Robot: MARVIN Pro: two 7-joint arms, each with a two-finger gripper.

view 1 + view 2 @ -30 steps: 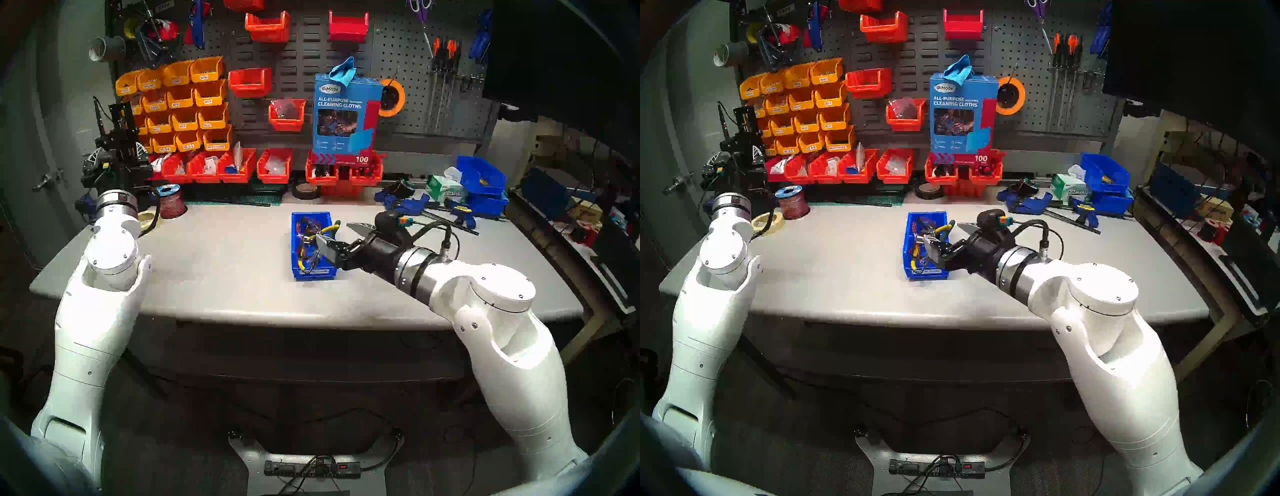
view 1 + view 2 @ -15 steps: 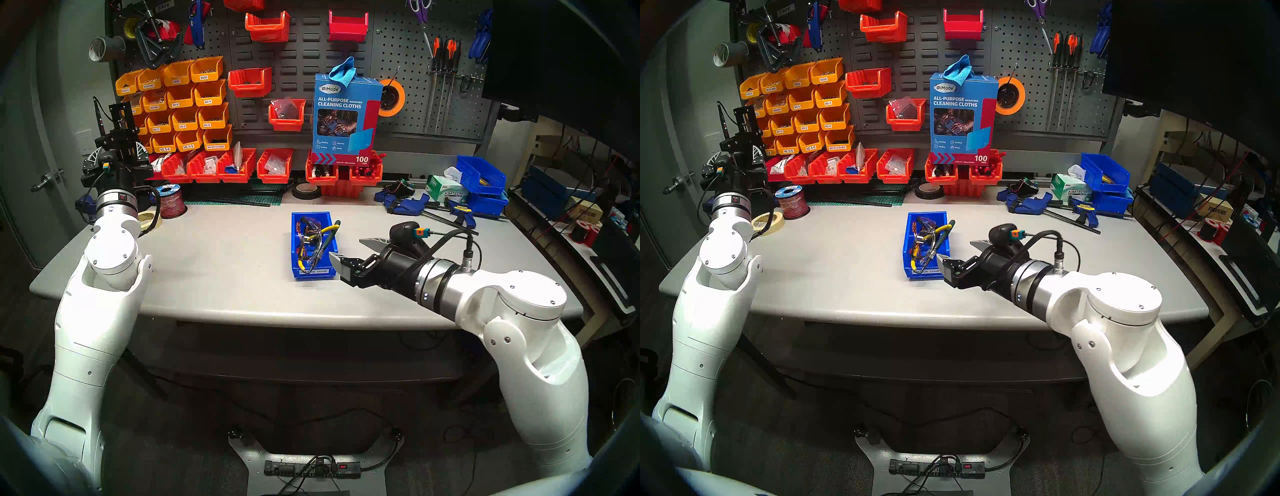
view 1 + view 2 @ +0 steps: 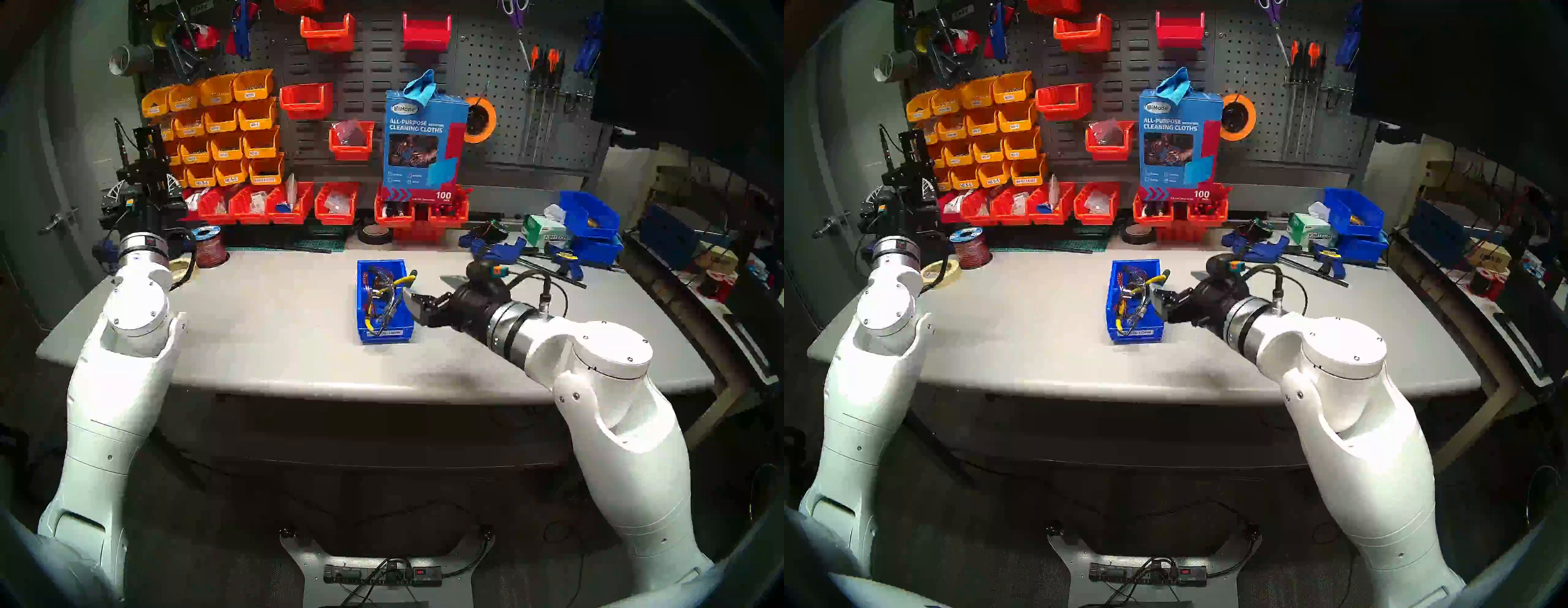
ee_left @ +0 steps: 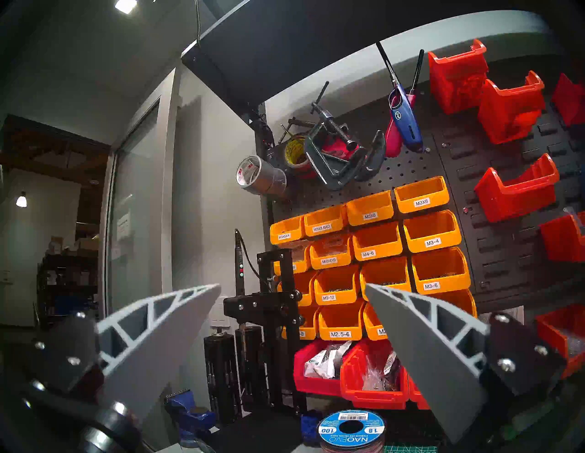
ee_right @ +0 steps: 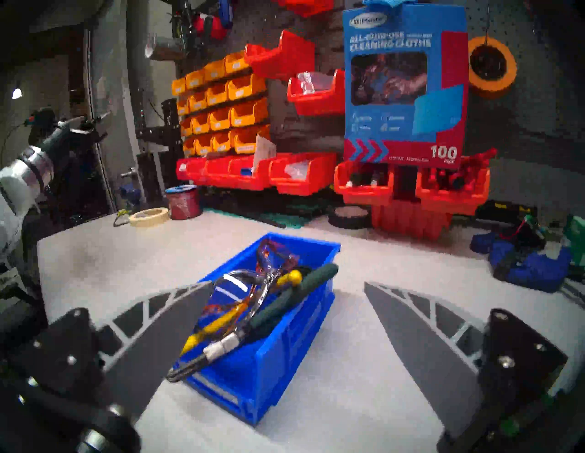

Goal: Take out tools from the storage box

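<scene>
The storage box (image 3: pixel 361 305), a small blue bin with a white label on its front lip, stands mid-table and also shows in the right wrist view (image 5: pixel 285 363). Inside lie clear safety glasses (image 5: pixel 250 281), yellow-handled cutters (image 5: pixel 218 322) and dark green-handled pliers (image 5: pixel 294 297), whose handles stick out over the right rim (image 3: pixel 412 274). My right gripper (image 3: pixel 428 291) is open and empty, level with the box's right wall, one finger at the rim. My left gripper (image 4: pixel 292 286) is open and empty, raised at the far left (image 3: pixel 142 187).
Blue bar clamps (image 3: pixel 500 250), a tissue box (image 3: pixel 547 231) and larger blue bins (image 3: pixel 592 220) crowd the back right. Red bins (image 3: pixel 335 204) and a cleaning-cloth box (image 3: pixel 424 140) line the back. A wire spool (image 3: pixel 208 246) and masking tape (image 3: pixel 941 271) sit back left.
My right gripper was over the box a second ago, pulled back toward the near right, and has now come back up to the box's right side, open. The left arm has not moved.
</scene>
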